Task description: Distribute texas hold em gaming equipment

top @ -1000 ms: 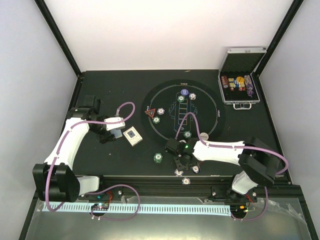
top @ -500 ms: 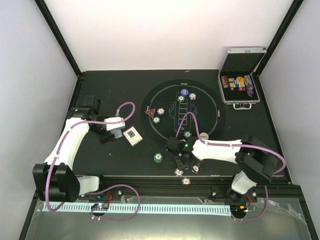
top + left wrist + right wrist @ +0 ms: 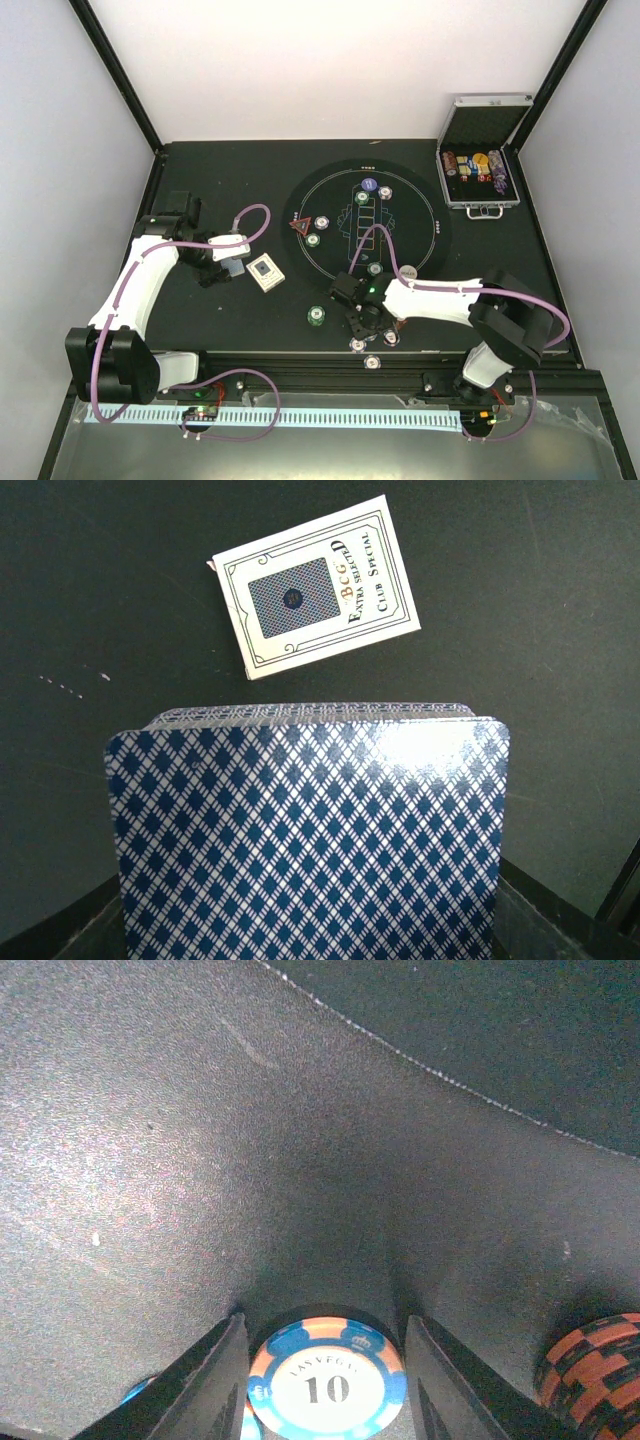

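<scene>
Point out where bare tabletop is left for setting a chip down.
Bare: the table at far left, beyond the card box, and its right side between the silver case and the right arm. Crowded: the round mat's near rim, where chips cluster around the right pincer.

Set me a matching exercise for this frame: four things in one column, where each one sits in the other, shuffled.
1. blue diamond-backed card deck
2. cream cardboard card box
3. blue-orange "10" poker chip
4. red triangular marker

A. at the left edge of the round black mat
B. between the fingers of the right gripper
C. held in the left gripper
D. flat on the black table

Pairs: 1-C, 2-D, 3-B, 4-A
</scene>
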Available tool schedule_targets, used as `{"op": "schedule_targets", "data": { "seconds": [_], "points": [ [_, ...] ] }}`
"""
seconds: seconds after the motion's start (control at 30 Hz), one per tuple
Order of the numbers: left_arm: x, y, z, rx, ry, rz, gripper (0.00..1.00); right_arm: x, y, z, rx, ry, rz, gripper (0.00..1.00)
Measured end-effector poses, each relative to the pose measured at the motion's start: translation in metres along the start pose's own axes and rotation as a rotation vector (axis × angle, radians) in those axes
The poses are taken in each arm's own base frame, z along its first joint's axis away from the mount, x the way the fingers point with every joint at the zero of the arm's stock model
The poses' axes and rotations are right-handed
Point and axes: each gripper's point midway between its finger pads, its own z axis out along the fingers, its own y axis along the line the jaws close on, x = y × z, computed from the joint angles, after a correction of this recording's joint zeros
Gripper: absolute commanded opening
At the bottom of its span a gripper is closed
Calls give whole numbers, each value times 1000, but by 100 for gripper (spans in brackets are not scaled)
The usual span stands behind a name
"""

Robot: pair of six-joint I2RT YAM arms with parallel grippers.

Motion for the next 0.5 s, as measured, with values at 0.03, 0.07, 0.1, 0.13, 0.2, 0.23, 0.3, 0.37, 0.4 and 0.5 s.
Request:
{"op": "schedule_targets", "data": {
  "seconds": [0.03,0.07,0.1,0.13,0.2,0.23,0.3,0.37,0.4,0.5],
  "points": [
    [0,0,0,0,0,0,1,0,0,0,0,0,0,46],
    [0,0,0,0,0,0,2,0,0,0,1,1,-2,51],
    [0,0,0,0,0,0,2,-1,0,0,1,0,-3,56],
    [0,0,0,0,0,0,2,-1,0,0,4,0,-5,58],
    [0,0,0,0,0,0,2,-2,0,-1,8,-1,-12,60],
    [0,0,0,0,0,0,1,-3,0,-1,10,-2,-14,60],
    [0,0,0,0,0,0,2,-3,-1,-1,13,-3,-14,60],
    [0,0,0,0,0,1,2,-2,-2,-1,17,-3,-14,60],
    [0,0,0,0,1,0,1,-1,-3,-1,19,-2,-14,60],
    [0,0,0,0,1,1,2,2,-6,-2,26,6,-15,56]
  ]
}}
